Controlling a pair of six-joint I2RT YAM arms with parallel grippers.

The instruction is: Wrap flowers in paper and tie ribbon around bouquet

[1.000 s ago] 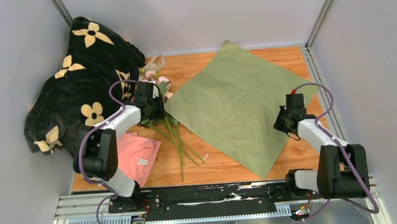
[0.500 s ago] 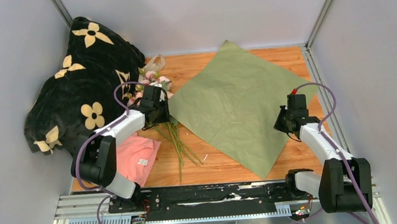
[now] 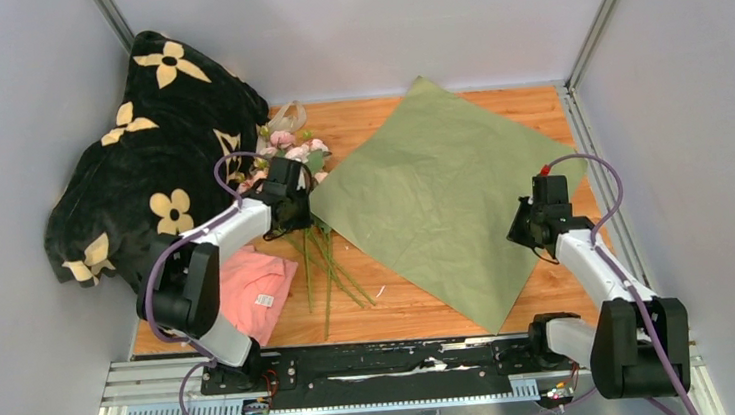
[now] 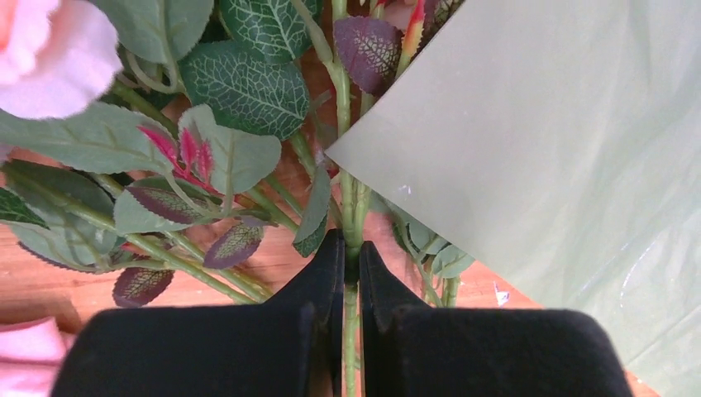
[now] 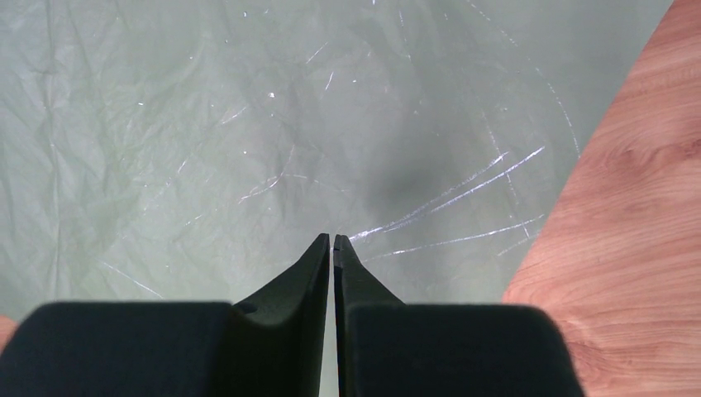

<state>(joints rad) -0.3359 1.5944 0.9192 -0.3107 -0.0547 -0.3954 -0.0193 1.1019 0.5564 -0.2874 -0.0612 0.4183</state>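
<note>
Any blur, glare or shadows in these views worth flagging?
Left wrist: among the flowers, the top-left pink rose is out of focus, leaves sharp. Right wrist: bright glints streak the paper creases, one soft dark shadow patch beyond the fingers. Top external: evenly lit, sharp.

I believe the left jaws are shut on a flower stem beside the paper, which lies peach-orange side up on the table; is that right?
Not quite: the paper lies olive-green side up, not peach-orange, as the top external view shows. The rest holds: the left jaws are shut on a stem of the flowers beside the paper, on the table.
</note>
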